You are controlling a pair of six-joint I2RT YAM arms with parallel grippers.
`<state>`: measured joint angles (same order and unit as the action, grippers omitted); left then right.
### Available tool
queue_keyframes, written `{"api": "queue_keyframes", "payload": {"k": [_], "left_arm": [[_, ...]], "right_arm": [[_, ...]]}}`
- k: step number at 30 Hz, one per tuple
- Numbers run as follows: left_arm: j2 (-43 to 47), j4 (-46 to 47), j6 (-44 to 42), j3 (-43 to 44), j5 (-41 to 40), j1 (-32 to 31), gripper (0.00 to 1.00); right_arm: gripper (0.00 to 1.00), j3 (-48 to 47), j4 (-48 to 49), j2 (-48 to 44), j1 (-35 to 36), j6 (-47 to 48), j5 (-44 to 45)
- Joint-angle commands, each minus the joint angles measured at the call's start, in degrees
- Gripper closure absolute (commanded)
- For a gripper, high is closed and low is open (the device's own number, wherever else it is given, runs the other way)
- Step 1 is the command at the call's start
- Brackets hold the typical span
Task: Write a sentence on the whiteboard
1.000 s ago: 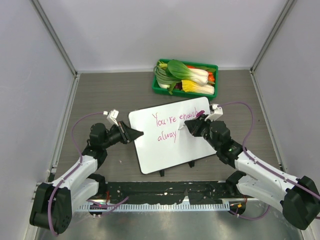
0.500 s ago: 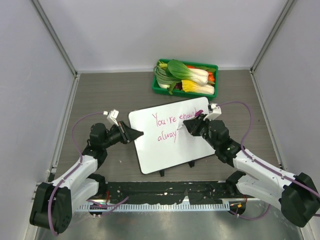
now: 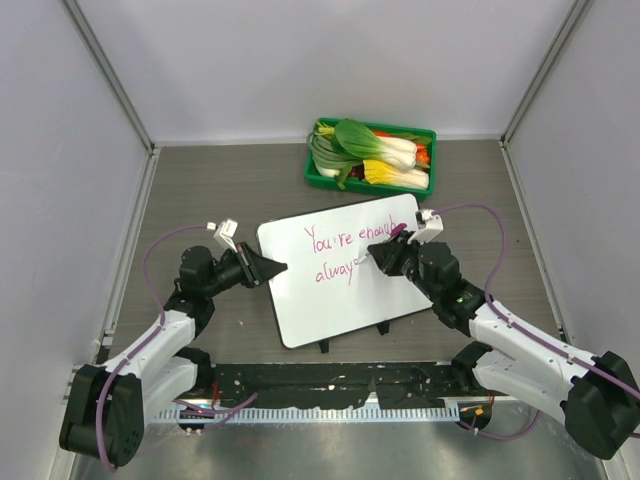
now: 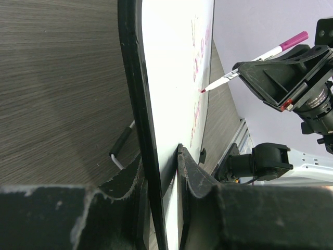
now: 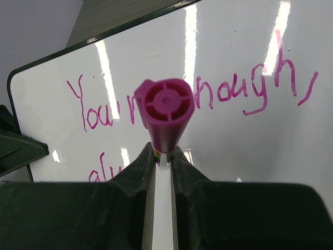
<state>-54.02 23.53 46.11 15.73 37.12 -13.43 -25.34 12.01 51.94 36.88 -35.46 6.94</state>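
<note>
The whiteboard [image 3: 335,295] stands propped up on the table, leaning back. My left gripper [image 3: 280,267] is shut on its left edge, and in the left wrist view its jaws [image 4: 162,161] pinch the black rim and white face of the whiteboard [image 4: 171,78]. The sentence [image 3: 350,240] is pink cursive in two lines, and it also shows in the right wrist view as the sentence [image 5: 234,91]. My right gripper [image 3: 385,252] is shut on a pink marker [image 5: 165,107]. The marker [image 4: 260,53] has its tip at the board surface, by the end of the lower word.
A green tray [image 3: 432,134] of leafy vegetables stands at the back, just beyond the board's far edge. Two small black clips [image 3: 322,346] stick out from the board's near edge. Grey walls close in both sides and the back.
The right gripper shifted slightly with the marker, and a little more pink stroke shows at the end of the lower word. The left arm and the board have not moved.
</note>
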Motion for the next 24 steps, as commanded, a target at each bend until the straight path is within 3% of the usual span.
{"api": "queue_keyframes", "payload": {"k": [1, 12, 24], "left_arm": [[-1.26, -5.16, -10.51, -0.87, -7.5, 0.07, 1.0], [-1.35, -5.33, -10.69, -0.7, -7.5, 0.16, 1.0], [-1.35, -5.34, -10.69, -0.7, -7.5, 0.07, 1.0]], "right_arm": [[0.99, 0.64, -1.55, -1.41, -0.15, 2.06, 1.32], [0.99, 0.91, -2.61, -2.29, -0.14, 1.98, -0.7], [0.99, 0.12, 2.4, 0.53, -0.15, -0.66, -2.72]]}}
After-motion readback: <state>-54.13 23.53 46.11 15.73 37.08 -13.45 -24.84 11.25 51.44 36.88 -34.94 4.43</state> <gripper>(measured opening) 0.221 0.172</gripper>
